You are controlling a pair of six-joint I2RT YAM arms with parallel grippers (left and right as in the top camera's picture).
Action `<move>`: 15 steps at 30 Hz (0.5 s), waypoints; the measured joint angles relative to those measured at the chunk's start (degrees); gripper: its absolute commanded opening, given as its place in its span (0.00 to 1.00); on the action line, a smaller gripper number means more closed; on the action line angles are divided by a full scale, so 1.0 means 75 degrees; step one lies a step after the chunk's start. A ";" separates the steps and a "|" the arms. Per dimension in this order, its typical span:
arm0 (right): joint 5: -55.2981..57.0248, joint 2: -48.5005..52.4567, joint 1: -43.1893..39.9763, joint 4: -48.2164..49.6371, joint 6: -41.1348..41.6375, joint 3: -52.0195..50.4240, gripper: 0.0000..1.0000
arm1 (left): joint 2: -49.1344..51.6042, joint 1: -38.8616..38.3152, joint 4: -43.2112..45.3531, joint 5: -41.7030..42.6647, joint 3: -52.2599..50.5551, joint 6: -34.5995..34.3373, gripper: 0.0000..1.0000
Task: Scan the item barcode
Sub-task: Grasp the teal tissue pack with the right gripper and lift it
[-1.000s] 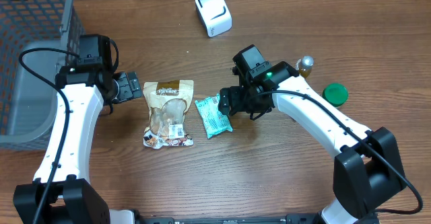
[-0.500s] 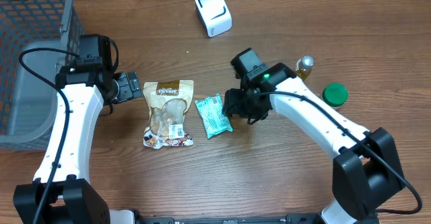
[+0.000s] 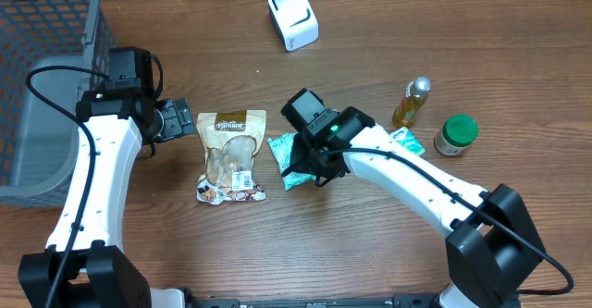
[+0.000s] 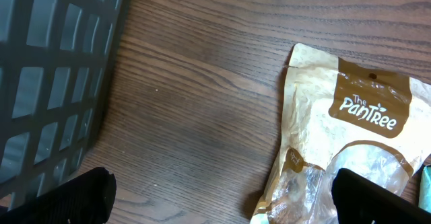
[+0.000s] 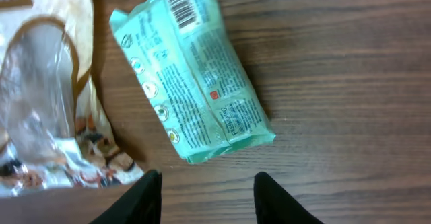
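A mint-green snack packet [image 5: 195, 76] lies flat on the wooden table, its barcode [image 5: 182, 5] facing up at the far end. My right gripper [image 5: 207, 197] hovers just short of the packet's near end, jaws partly open with nothing between them. From above, the right gripper [image 3: 313, 167] sits over the right side of that packet [image 3: 289, 165]. The white scanner [image 3: 293, 17] stands at the back of the table. My left gripper [image 4: 222, 200] is wide open and holds nothing, next to the tan PanTree bag [image 4: 350, 136].
A grey mesh basket [image 3: 37, 86] fills the left side. The tan bag [image 3: 231, 155] lies just left of the green packet. Right of my right arm are a second green packet [image 3: 407, 141], a small yellow bottle [image 3: 413, 102] and a green-lidded jar [image 3: 456, 134].
My right arm has swung left over the green packet and its jaws have narrowed. That uncovered the second green packet behind it. The left arm has not moved.
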 measured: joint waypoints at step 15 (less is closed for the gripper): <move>0.0329 0.0423 0.0262 0.0041 0.2454 0.0000 0.51 | 0.0000 0.0000 0.0000 0.0000 0.0000 0.0000 0.99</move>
